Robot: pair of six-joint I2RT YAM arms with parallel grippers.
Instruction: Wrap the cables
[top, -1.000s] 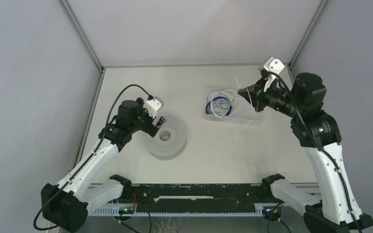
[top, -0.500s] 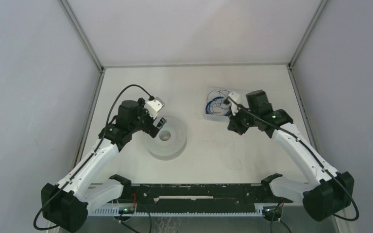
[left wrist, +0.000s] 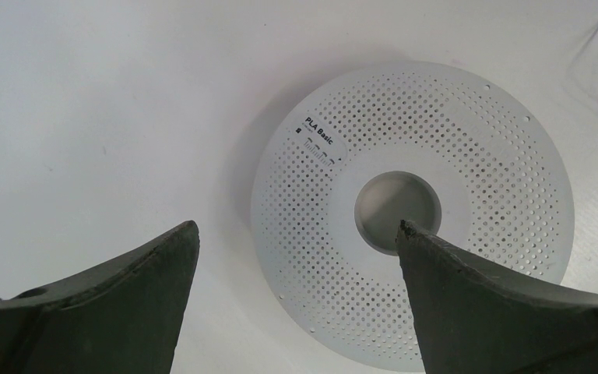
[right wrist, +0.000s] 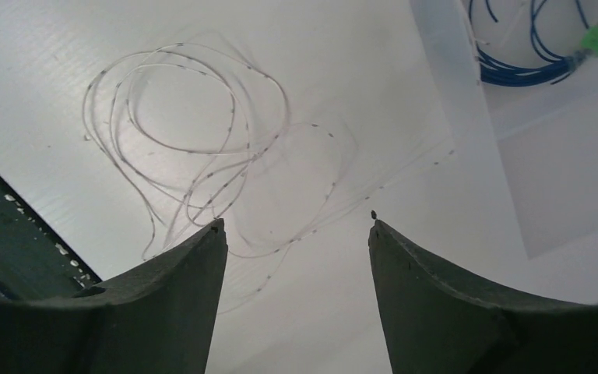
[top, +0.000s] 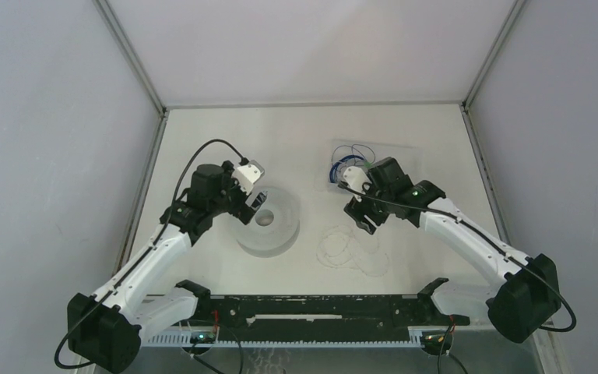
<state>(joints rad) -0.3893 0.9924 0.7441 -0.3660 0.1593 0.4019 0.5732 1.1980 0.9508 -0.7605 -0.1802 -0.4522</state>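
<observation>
So since a second ago the right gripper (top: 360, 212) has swung down from the upper right, and its jaws are now apart, holding nothing. The cables (top: 350, 249) lie in loose loops at lower centre of the worktop (top: 296, 132), with bare surface all round and the black rail (top: 311, 308) just below. The left gripper (top: 255, 199) hangs wide open over the spool (top: 272, 230), elbow bent.

Cut off, covered, or faint

The near rim of the perforated spool (left wrist: 436, 148) sits behind the left jaws. The blue cable coil (right wrist: 518, 79) and clear tray (right wrist: 568, 179) run off the right wrist view's edge. From above, the cables (top: 349, 251) are faint but still traceable.
</observation>
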